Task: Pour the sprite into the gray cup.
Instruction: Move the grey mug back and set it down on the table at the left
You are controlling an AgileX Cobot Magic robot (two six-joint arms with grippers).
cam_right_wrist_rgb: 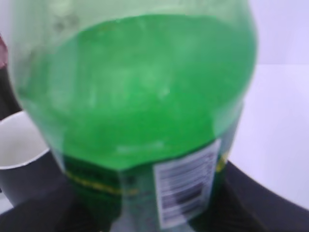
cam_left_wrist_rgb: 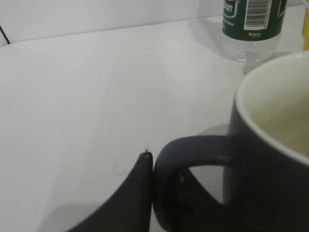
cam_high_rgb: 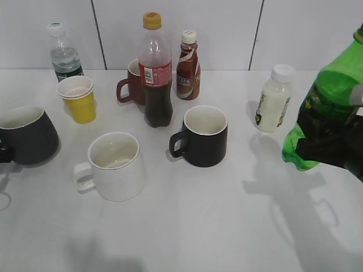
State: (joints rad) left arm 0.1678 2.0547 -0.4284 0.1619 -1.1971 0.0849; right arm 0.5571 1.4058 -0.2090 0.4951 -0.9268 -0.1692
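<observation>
Right pincer [cam_high_rgb: 334, 150]: black, at the right edge of the exterior view, clamped on the lower body of the tall translucent green plastic sprite bottle [cam_high_rgb: 332, 90]. The bottle is held clear of the white table [cam_high_rgb: 215, 226], tilted, base low toward the table's middle and neck up at the frame's right edge. In the right wrist view the sprite bottle [cam_right_wrist_rgb: 135, 96] fills the frame; the barcode part of its label sits just above the dark fingers [cam_right_wrist_rgb: 251, 198].

Left pincer [cam_high_rgb: 4, 156]: just outside the left edge of the exterior view, against the large dark charcoal-gray rounded cup [cam_high_rgb: 25, 135], which stands on the table with its off-white inside up. Left wrist view: one dark fingertip [cam_left_wrist_rgb: 140, 174] touches the outside of the gray cup's handle [cam_left_wrist_rgb: 193, 150]; this pincer is nearly closed, most likely pinching the handle.

Between the two pincers, nearest: white mug [cam_high_rgb: 113, 165], then the straight-sided black mug [cam_high_rgb: 201, 135].

Beyond these: yellow paper cup [cam_high_rgb: 78, 99] past the left pincer; dark cola bottle with red label and yellow cap [cam_high_rgb: 155, 71]; small white-capped milky bottle [cam_high_rgb: 272, 99] just left of the sprite.

Farthest, by the wall: clear water bottle with green label [cam_high_rgb: 63, 54], dark red mug [cam_high_rgb: 133, 84], brown coffee bottle [cam_high_rgb: 188, 65].
</observation>
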